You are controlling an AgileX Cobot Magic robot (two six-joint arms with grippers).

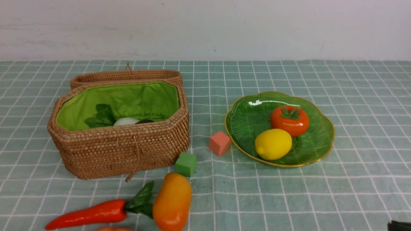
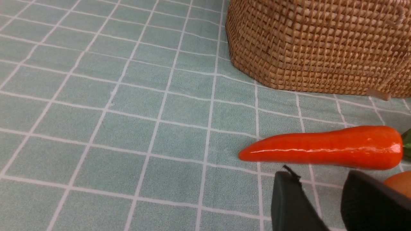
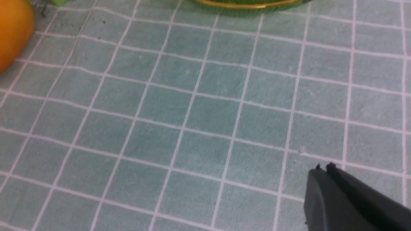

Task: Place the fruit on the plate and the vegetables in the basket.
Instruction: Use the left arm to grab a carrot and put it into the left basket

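Note:
The persimmon (image 1: 289,120) and the lemon (image 1: 273,144) lie on the green plate (image 1: 244,125). The mango (image 1: 172,202) lies on the cloth near the front, touching the leaves of the carrot (image 1: 86,214). The white radish (image 1: 126,121) with green leaves and a dark eggplant (image 1: 144,121) sit inside the basket (image 1: 118,147). A tan-orange lump (image 1: 114,229), probably the potato, peeks in at the bottom edge. My left gripper (image 2: 321,183) is open and empty just short of the carrot (image 2: 324,147). My right gripper (image 3: 322,167) is shut over bare cloth, its tip at the front view's corner (image 1: 399,226).
An orange cube (image 1: 219,143) and a green cube (image 1: 186,164) stand between basket and plate. The basket's lid (image 1: 125,76) hangs open behind it. In the right wrist view the mango (image 3: 13,32) and the plate rim (image 3: 247,4) show at the edges.

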